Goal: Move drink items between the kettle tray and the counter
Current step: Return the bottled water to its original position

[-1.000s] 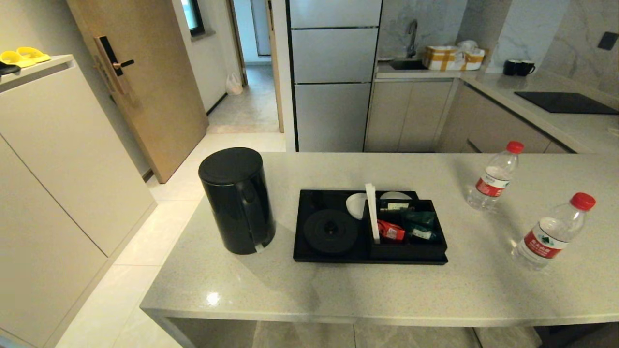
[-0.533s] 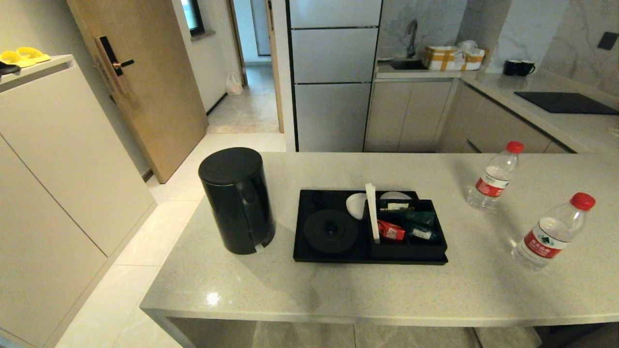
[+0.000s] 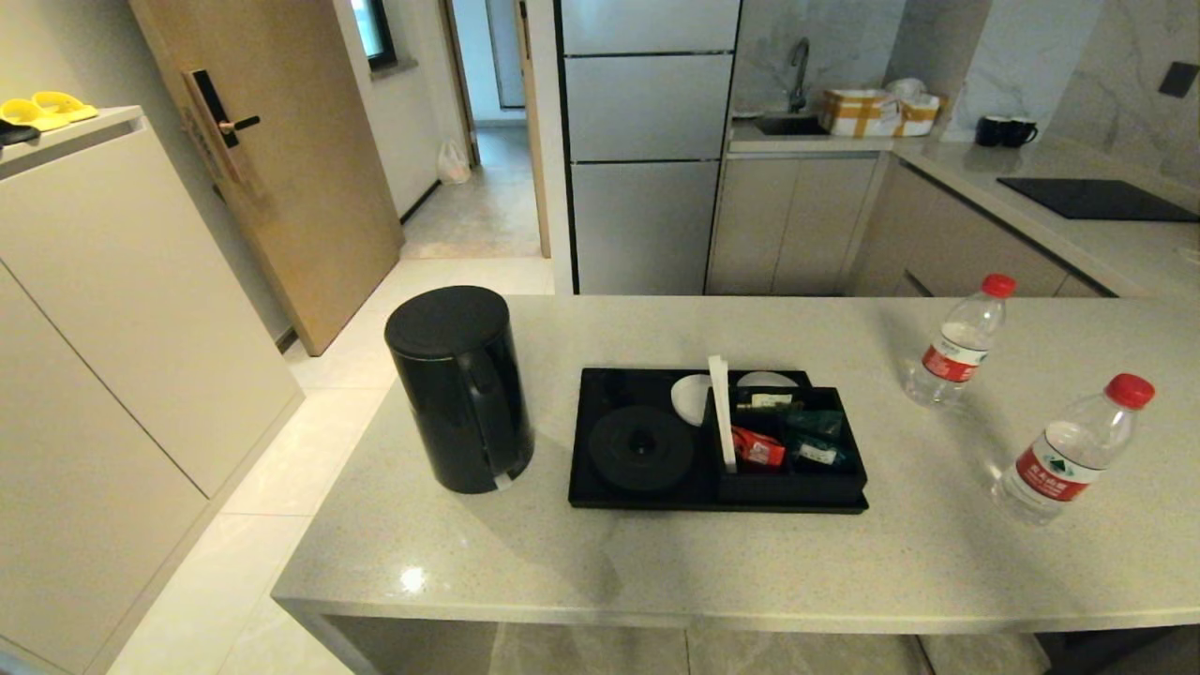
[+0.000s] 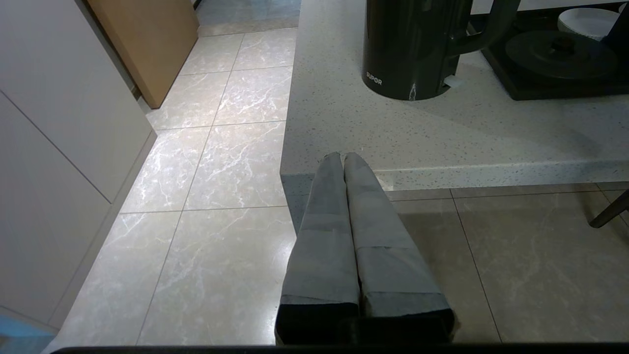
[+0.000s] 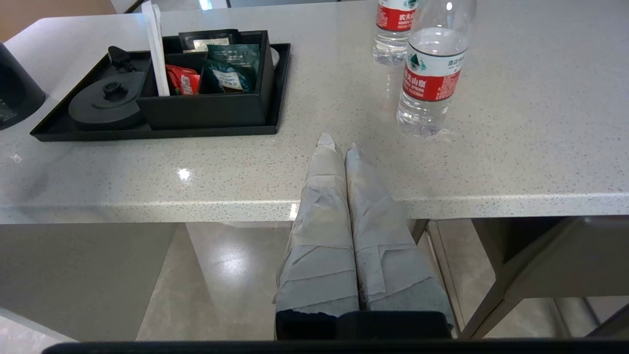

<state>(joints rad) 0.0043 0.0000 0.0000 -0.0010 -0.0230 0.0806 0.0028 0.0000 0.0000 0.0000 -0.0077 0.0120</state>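
Standing upright on the counter (image 3: 656, 562), the black kettle (image 3: 459, 389) was just left of the tray (image 3: 600, 492), close to it but not on it. So the round kettle base (image 3: 642, 448) on the tray's left half was bare. Right of the base a white divider strip (image 3: 720, 412) stood up, and past that the boxed compartment (image 3: 797, 483) held red and green sachets (image 3: 787, 445). A couple of white dishes (image 3: 692, 396) sat at the back of the tray.

Both water bottles were also on the counter, well off to the right of the tray and apart from each other: the far bottle (image 3: 958, 342) further back, the near bottle (image 3: 1069, 450) closer to the front edge and more to the right. Both upright, red caps on.

Neither arm showed up in the head view. The left gripper (image 4: 342, 157) hung low in front of the counter's left front corner, fingers pressed together with nothing in them, kettle well ahead of it. The right gripper (image 5: 336, 145) was the same deal, fingers closed and empty, tips over the counter's front edge, with the near bottle ahead of it and the tray off to the other side.

Behind all that: a hob (image 3: 1092, 199), two black mugs (image 3: 1005, 130) and a sink (image 3: 790, 124) on the back worktop.
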